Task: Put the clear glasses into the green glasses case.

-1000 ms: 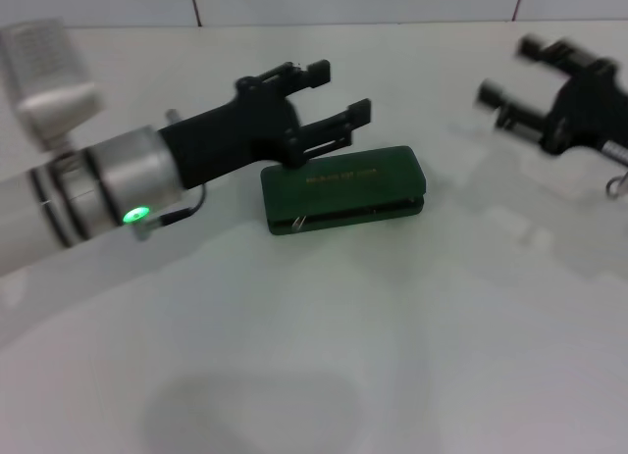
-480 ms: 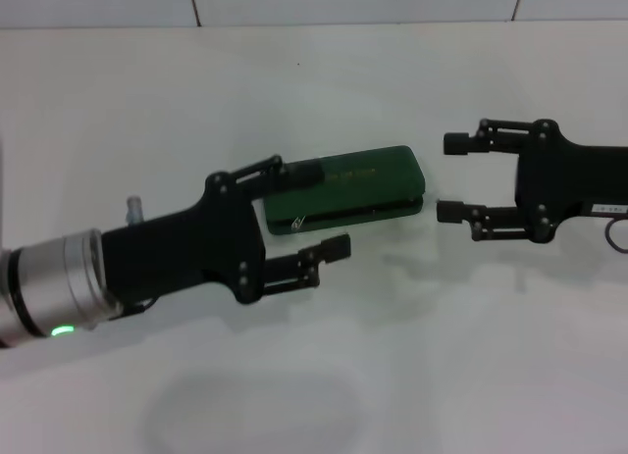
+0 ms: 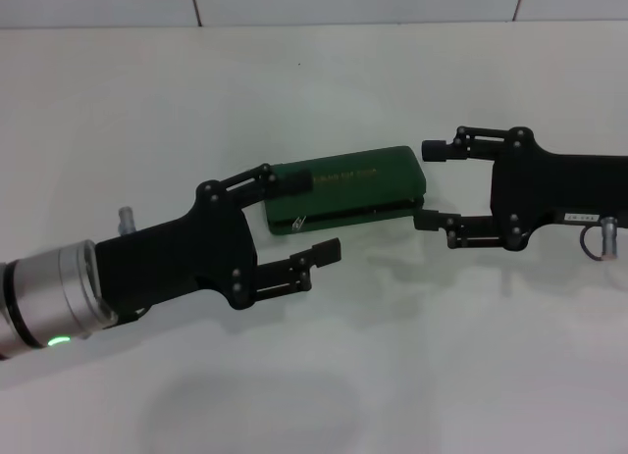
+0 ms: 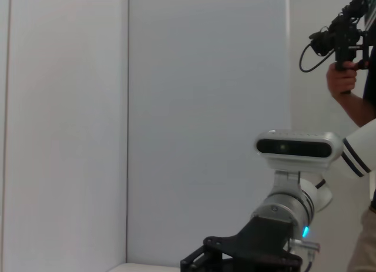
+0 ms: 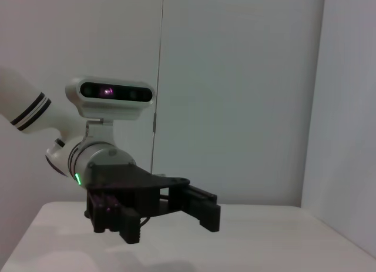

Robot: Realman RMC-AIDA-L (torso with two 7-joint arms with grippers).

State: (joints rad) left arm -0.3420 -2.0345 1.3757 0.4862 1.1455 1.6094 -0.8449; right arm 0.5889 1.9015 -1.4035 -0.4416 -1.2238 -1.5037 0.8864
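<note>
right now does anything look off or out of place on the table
The green glasses case lies shut between the open left gripper and right gripper. It sits skewed, and no clear glasses are visible anywhere.

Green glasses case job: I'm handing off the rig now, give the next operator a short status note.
Left gripper: open, at the left end of the green glasses case, holding nothing.
Right gripper: open, at the case's right end, holding nothing.
The case lies shut on the white table.
The clear glasses are not visible in any view, so confirm where they are.
</note>
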